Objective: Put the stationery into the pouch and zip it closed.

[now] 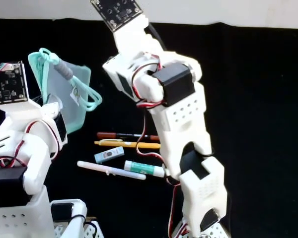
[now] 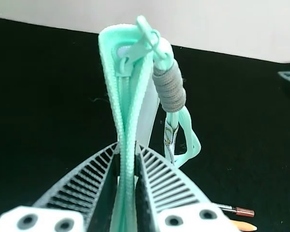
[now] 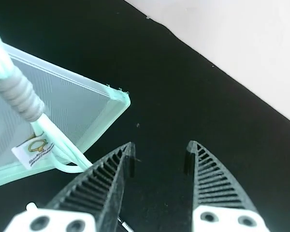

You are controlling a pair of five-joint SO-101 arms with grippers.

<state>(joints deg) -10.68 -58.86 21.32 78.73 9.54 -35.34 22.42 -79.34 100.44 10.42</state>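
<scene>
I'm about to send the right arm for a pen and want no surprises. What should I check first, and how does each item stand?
1. Pouch held by left end effector: ok, shut on the zip edge.
2. Right end effector open and empty: ok.
3. Zip open enough for loading: cannot tell.
4. Stationery ready to pick: ok, brown pen, yellow pencil and white pen lie on the table.

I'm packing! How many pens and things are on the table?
5: brown pen farthest back, yellow pencil next, small blue stick, then white pen and green-and-white marker nearest. An arm may hide more.
</scene>
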